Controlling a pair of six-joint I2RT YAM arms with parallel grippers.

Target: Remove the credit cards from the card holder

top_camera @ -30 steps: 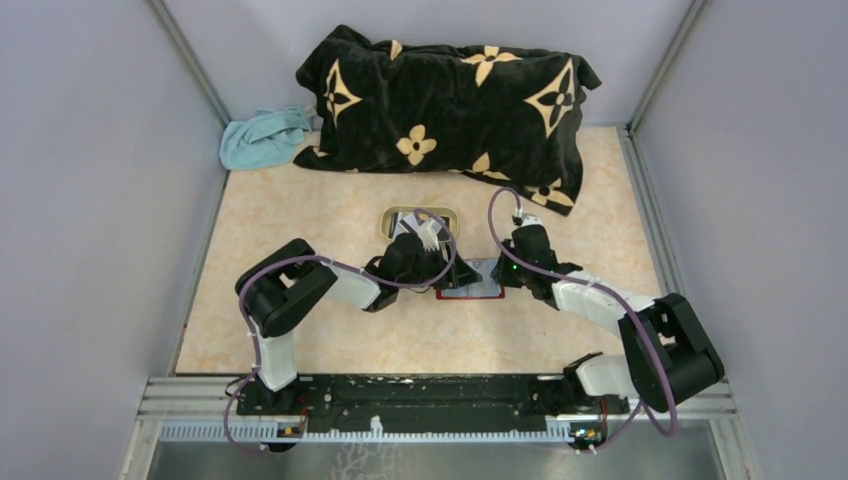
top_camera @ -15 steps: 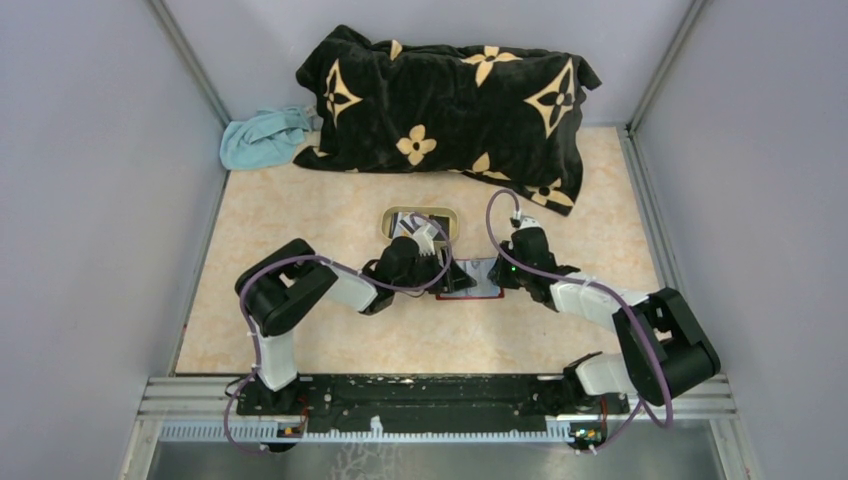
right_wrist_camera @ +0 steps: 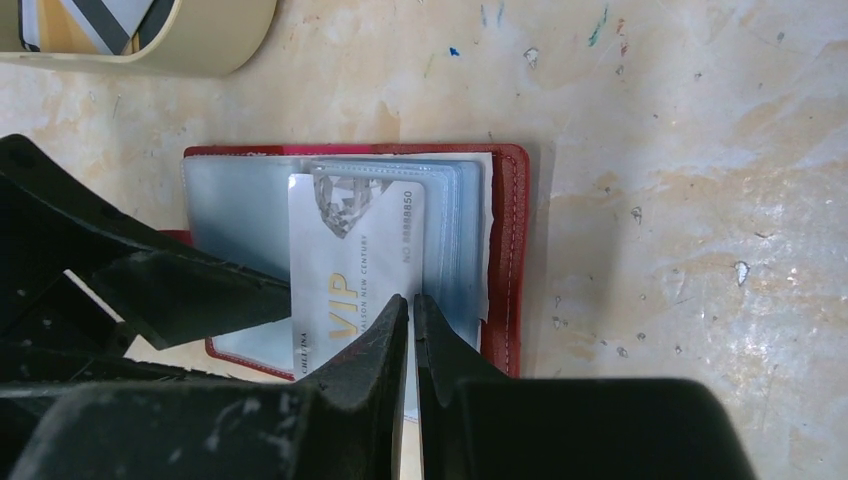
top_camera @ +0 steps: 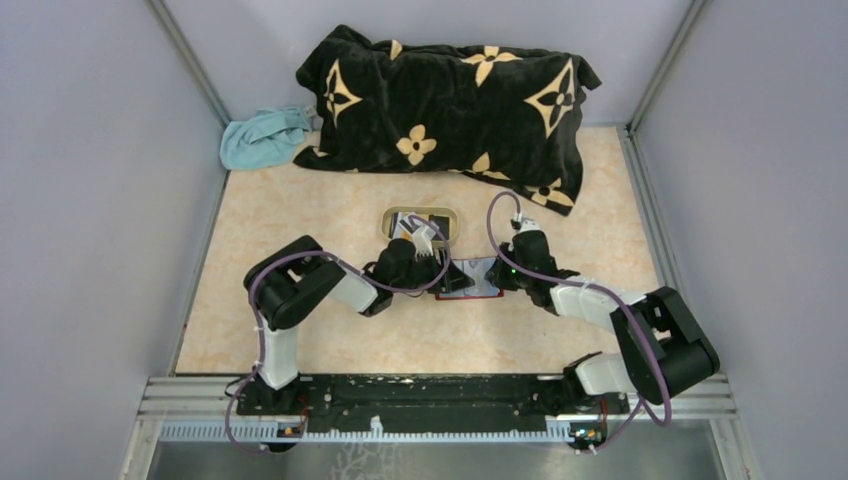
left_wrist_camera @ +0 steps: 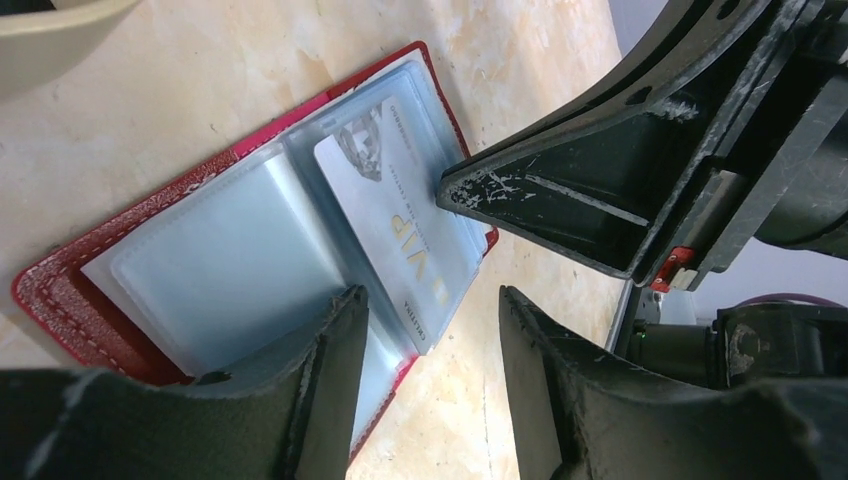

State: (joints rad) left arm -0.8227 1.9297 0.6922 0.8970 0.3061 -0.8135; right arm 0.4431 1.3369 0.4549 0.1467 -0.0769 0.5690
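One white plastic card (right_wrist_camera: 355, 250), likely stiff and slick, protrudes from the red folding wallet (right_wrist_camera: 507, 250); pinch its free edge. Left gripper (left_wrist_camera: 430, 310) spread, right gripper (right_wrist_camera: 412, 312) pressed together.

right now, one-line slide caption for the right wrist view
Shut right gripper tips at the edge of a white VIP card in the open card holder

The beige marbled table (top_camera: 300, 220) carries a black blanket (top_camera: 450, 100) with gold flowers heaped along its far edge, a teal cloth (top_camera: 262, 138) crumpled in the far left corner, a beige oval tray (top_camera: 447, 222) at mid-table, and the open red card holder (top_camera: 480, 280) lying flat just nearer.
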